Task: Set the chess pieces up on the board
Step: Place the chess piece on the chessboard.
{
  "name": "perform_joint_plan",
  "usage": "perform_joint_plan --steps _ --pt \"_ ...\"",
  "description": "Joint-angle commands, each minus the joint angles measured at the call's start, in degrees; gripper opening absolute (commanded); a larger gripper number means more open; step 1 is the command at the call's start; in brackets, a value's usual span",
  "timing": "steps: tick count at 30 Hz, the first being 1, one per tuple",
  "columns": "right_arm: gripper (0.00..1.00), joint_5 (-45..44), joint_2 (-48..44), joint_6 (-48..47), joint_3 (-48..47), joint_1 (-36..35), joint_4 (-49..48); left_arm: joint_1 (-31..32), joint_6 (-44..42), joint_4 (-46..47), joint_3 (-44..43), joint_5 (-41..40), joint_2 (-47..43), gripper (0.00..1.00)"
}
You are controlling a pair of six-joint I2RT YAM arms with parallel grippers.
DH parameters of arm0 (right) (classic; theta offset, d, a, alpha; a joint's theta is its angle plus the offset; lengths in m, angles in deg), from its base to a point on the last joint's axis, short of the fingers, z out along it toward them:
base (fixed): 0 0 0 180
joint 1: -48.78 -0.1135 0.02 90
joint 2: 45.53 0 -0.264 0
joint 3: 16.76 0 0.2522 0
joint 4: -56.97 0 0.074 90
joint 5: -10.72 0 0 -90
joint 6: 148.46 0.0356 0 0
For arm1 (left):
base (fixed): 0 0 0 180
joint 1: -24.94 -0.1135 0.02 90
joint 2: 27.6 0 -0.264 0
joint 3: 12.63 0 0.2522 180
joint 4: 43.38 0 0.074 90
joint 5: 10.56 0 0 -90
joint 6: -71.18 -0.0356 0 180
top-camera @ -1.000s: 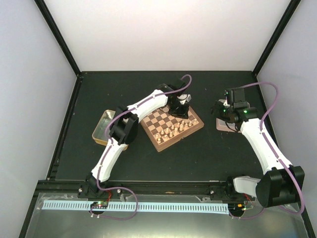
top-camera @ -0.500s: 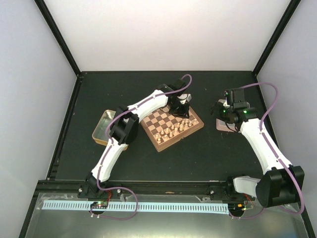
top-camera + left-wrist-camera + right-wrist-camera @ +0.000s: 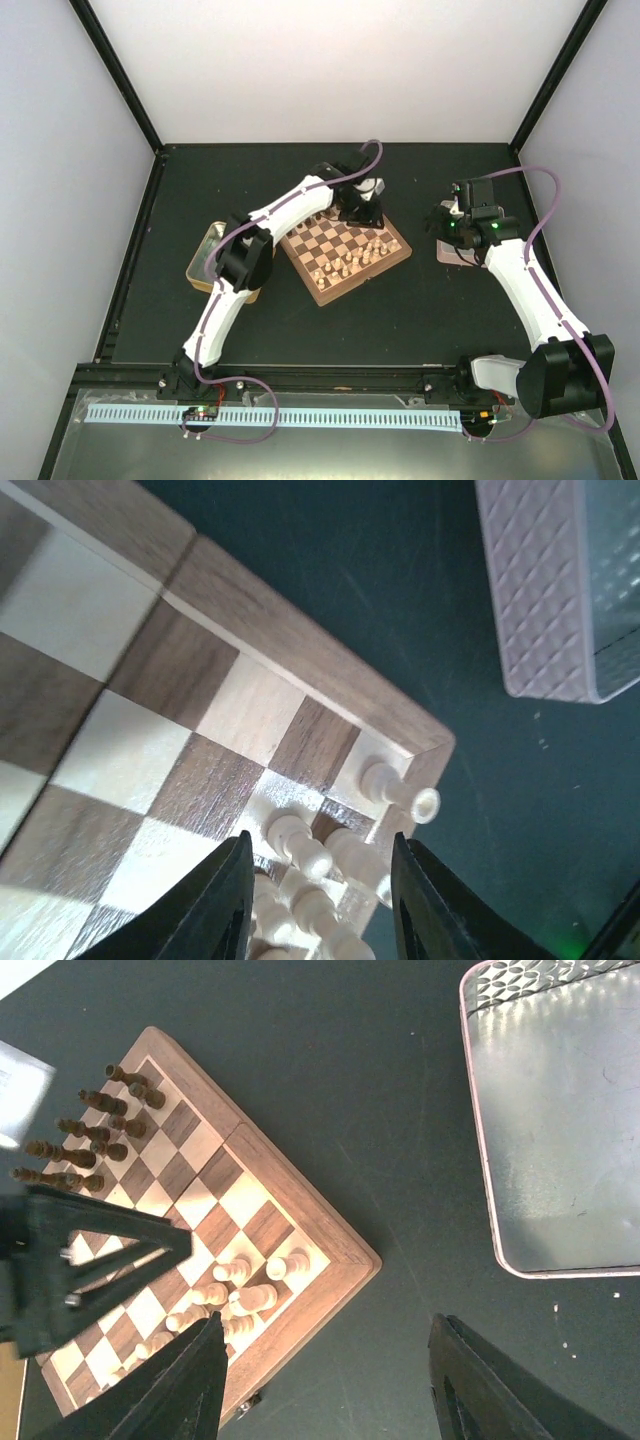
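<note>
1. over the far side of the board (image 3: 345,258), the left gripper (image 3: 322,885) is held low with jaws partly parted and nothing gripped, judged a release posture.
2. cream pieces (image 3: 300,845) are ranked along the board's side near it; a knock is risked.
3. beside the board, the right gripper (image 3: 325,1390) is held wide open and empty near the silver tray (image 3: 560,1130); dark pieces (image 3: 90,1130) are ranked opposite.

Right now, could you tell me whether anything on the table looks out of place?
The board sits at an angle on the table. The pale pieces stand in two rows along one side, and the dark pieces stand in two tidy rows.
</note>
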Motion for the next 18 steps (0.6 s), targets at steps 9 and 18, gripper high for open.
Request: perform_joint_plan --steps 9,18 --pt "0.57 4.7 1.6 -3.9 -2.4 -0.7 -1.5 -5.8 -1.6 -0.4 11.2 -12.2 -21.9 0.43" --pt "0.57 4.4 5.8 -5.2 -4.8 -3.7 -1.6 -15.4 -2.0 5.2 39.9 -20.9 -45.2 0.53"
